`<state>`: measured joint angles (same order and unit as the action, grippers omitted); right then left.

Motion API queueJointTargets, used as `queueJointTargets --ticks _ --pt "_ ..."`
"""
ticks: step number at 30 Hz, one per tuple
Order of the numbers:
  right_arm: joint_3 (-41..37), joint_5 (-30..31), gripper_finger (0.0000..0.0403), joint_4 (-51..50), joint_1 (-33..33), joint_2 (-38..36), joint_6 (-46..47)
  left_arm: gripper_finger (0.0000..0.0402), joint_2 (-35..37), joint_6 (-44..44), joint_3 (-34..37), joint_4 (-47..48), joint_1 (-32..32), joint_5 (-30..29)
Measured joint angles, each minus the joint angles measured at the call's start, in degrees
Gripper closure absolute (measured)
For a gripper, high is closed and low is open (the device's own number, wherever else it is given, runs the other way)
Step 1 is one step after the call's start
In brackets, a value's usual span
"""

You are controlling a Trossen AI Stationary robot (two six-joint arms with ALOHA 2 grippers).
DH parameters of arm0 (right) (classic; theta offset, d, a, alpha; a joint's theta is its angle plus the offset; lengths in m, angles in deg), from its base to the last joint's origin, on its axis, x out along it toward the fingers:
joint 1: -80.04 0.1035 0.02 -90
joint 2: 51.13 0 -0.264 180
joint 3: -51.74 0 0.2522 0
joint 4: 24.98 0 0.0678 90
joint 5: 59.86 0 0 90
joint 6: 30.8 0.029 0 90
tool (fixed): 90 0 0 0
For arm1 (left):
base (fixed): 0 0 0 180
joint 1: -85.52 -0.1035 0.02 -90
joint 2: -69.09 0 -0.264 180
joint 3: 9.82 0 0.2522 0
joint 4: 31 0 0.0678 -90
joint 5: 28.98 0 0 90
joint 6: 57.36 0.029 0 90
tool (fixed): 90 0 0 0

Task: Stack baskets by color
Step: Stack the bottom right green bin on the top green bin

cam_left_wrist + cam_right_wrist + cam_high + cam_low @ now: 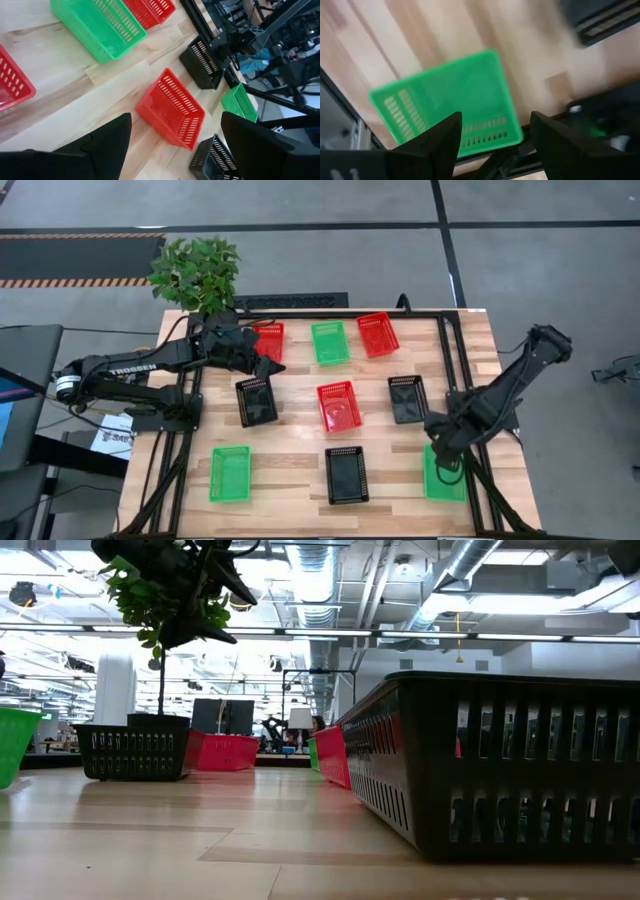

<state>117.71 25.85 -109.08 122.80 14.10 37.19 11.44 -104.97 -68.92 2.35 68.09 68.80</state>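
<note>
Red, green and black baskets, 9 in all, lie singly on the wooden table (300,450), none stacked. Landmark: the centre red basket (339,405).

Far of it, in 1 row: a red basket (268,341) partly under the left arm, a green basket (329,342), and another red basket (377,334). Level with it: a black basket (256,401) to its left and a black basket (407,398) to its right. Near of it: a green basket (230,473) at left, a black basket (346,475) in the middle, and a green basket (450,117) at right.

Left gripper (268,366) hovers between the far-left red and left black baskets, jaws spread wide, holding nothing. Right gripper (492,137) hangs over the near-right green basket, jaws likewise wide apart and empty. A potted plant (196,272) stands at the far-left corner.
</note>
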Motion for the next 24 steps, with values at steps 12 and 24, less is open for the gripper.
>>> queueJointTargets --ticks 12,24 --pt "-13.51 -0.79 0.0144 6.39 -0.19 0.02 2.39 0.0105 0.00 -0.16 0.00 0.05 -0.02 -3.76" --pt "-17.58 -1.42 0.0191 11.29 -0.17 0.02 1.46 0.0105 0.00 -0.21 0.00 0.50 0.00 -3.94"
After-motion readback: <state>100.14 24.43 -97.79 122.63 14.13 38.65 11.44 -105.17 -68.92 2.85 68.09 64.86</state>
